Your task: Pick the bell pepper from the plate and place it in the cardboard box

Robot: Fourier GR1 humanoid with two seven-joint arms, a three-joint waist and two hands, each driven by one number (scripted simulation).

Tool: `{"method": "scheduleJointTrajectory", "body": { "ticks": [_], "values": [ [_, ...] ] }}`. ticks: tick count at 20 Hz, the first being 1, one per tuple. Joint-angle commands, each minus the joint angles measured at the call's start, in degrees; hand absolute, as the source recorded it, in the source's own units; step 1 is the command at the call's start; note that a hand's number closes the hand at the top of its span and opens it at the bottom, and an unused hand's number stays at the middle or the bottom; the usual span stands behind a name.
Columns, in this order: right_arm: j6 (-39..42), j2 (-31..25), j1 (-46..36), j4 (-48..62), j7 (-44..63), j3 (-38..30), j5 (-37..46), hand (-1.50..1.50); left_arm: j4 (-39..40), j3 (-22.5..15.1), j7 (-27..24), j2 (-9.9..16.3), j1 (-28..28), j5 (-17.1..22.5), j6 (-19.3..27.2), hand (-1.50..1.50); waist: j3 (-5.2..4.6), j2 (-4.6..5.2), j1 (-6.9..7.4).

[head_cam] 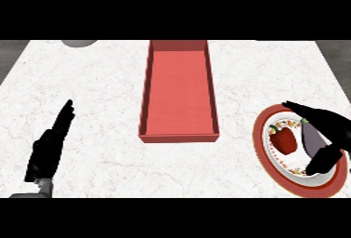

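A red bell pepper [286,140] lies on a round plate [260,139] with a red rim at the counter's right side. My right hand [328,130] hovers over the plate, just right of the pepper. Its fingers stretch over the plate's far edge and its thumb over the near part, spread wide and not touching the pepper. The long reddish cardboard box [179,83] stands in the middle, its near wall left of the plate. My left hand [49,145] rests open at the lower left, fingers straight.
A grey round object [80,42] shows partly at the counter's far left edge. White marble counter [103,93] spreads between the box and my left hand.
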Motion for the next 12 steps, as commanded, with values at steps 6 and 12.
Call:
{"method": "scheduleJointTrajectory", "body": {
  "ticks": [6, 12],
  "values": [
    [2.4, 6.8, 0.5, 2.2, -2.6, -5.1, 9.0, -1.5, 2.1, 1.7, -0.4, -2.7, -0.9, -2.6, -1.6, 0.0, 0.0, 0.04, 0.05],
    [3.7, 10.7, 1.6, 1.8, -3.0, -8.4, 12.6, -1.5, -3.2, 3.9, 3.4, -1.8, -0.5, -3.1, -4.1, 0.0, 0.0, 0.0, 0.02]
  ]
}}
